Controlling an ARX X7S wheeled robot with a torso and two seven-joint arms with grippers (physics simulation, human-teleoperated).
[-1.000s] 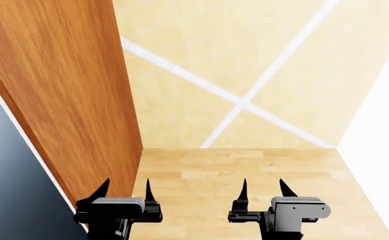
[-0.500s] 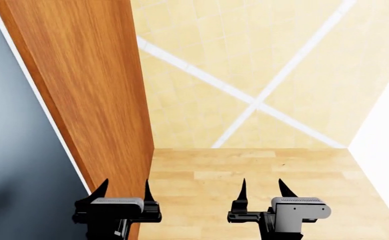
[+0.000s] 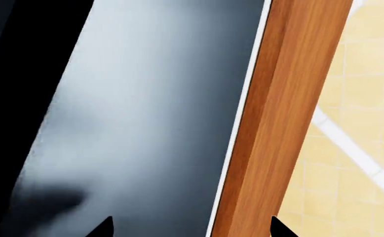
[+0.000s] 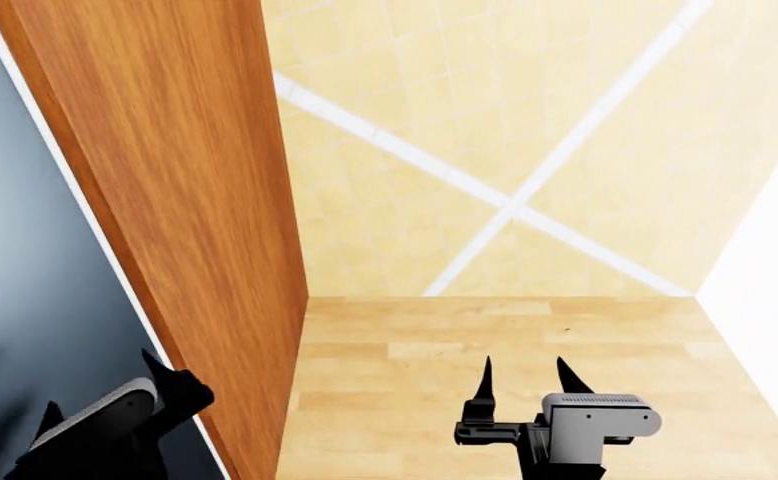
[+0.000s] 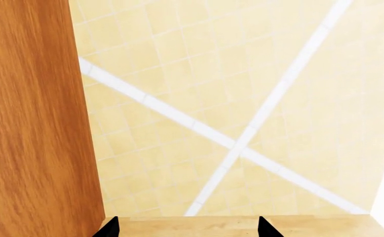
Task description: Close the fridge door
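The fridge door [image 4: 29,260] is the glossy dark panel at the head view's left, with a thin pale edge strip [image 4: 96,240] against the wood. Its handle is not in view. My left gripper [image 4: 100,385] hangs tilted in front of the door's lower part, open and empty. In the left wrist view the fridge door [image 3: 133,123] fills most of the frame. The left gripper [image 3: 190,228] straddles the pale strip [image 3: 241,123], one fingertip [image 3: 103,228] over the dark face. I cannot tell whether it touches. My right gripper [image 4: 528,372], also [image 5: 188,227], is open and empty over the wooden surface.
An orange-brown wood-grain panel [image 4: 176,200] stands right beside the door, also seen as the wood-grain panel [image 3: 284,123] and wood-grain panel [image 5: 34,123]. A pale wooden surface [image 4: 496,335] lies below the grippers. Beyond it is a yellow tiled wall [image 4: 403,90] with crossing white lines. A white wall [image 4: 776,290] is at the right.
My left gripper has swung left off the wood panel and turned, now in front of the dark door. Earlier the view shifted, showing more door. The right gripper has not moved.
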